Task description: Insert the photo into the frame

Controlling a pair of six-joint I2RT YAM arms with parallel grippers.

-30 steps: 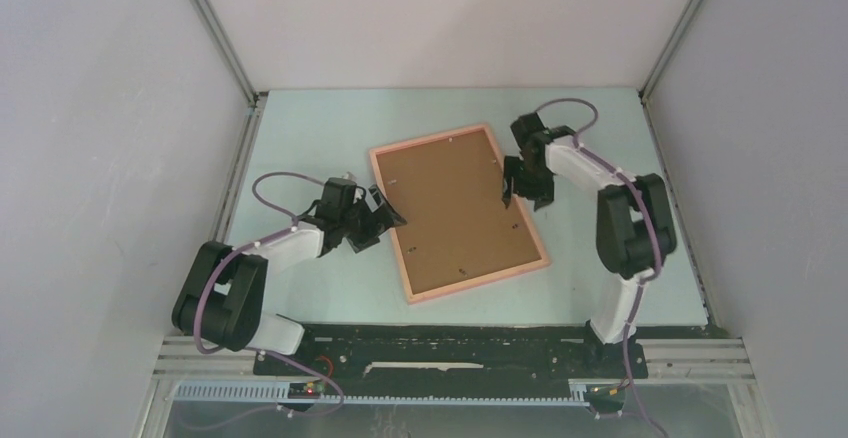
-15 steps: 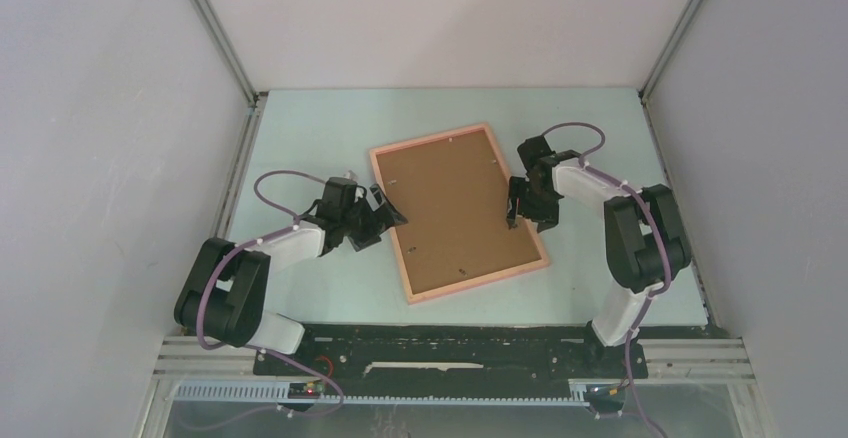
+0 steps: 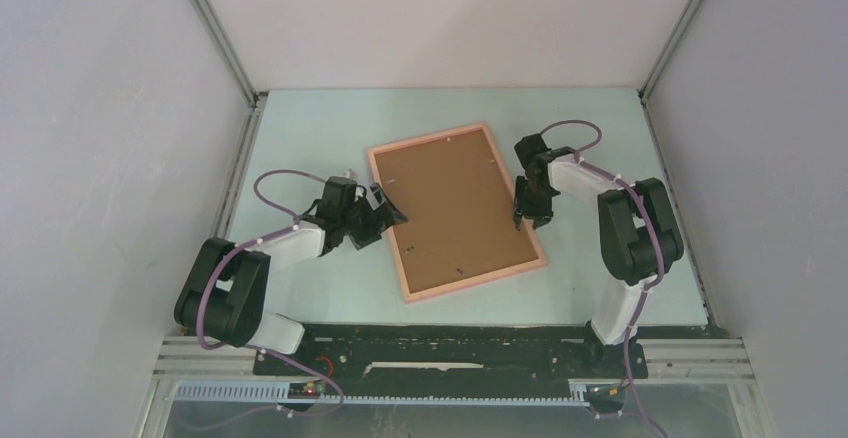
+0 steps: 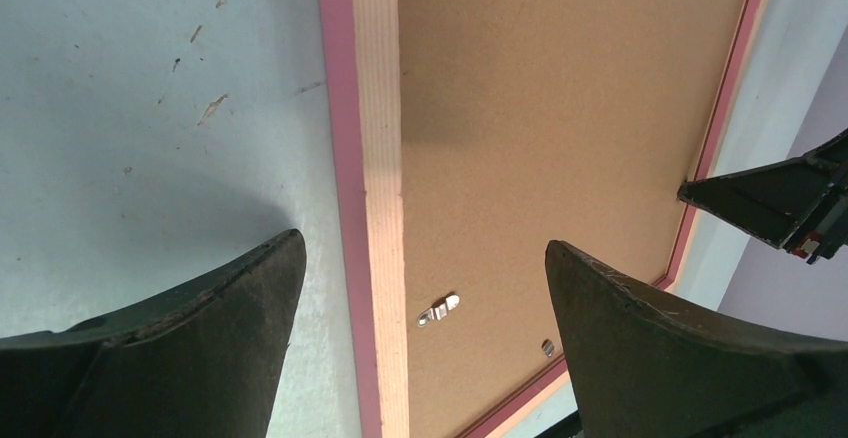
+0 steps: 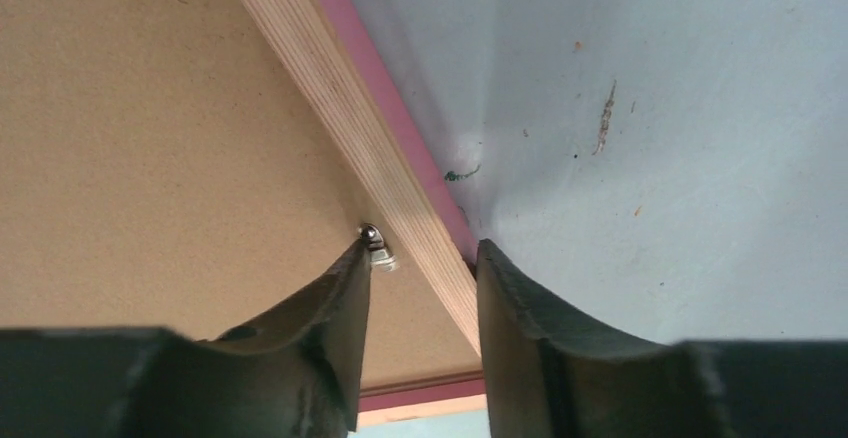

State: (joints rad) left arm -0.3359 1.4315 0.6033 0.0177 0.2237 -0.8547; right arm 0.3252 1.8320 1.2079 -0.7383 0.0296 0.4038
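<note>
The frame lies face down in the middle of the table, with the brown backing board filling its pink border. The photo is hidden. My left gripper stands wide open over the frame's left rail, one finger above the table and one above the board; nothing is between them. My right gripper straddles the right rail. Its jaws are narrow but open: one fingertip touches a small metal clip on the board, and the other rests against the rail's pink outer side.
Another metal clip sits on the board near the left rail. Grey walls and aluminium posts enclose the pale green table on three sides. The arms' black base rail runs along the near edge.
My right gripper has dropped onto the frame's right rail and its jaws have narrowed around it. The frame has shifted slightly left. The left gripper has hardly moved.
</note>
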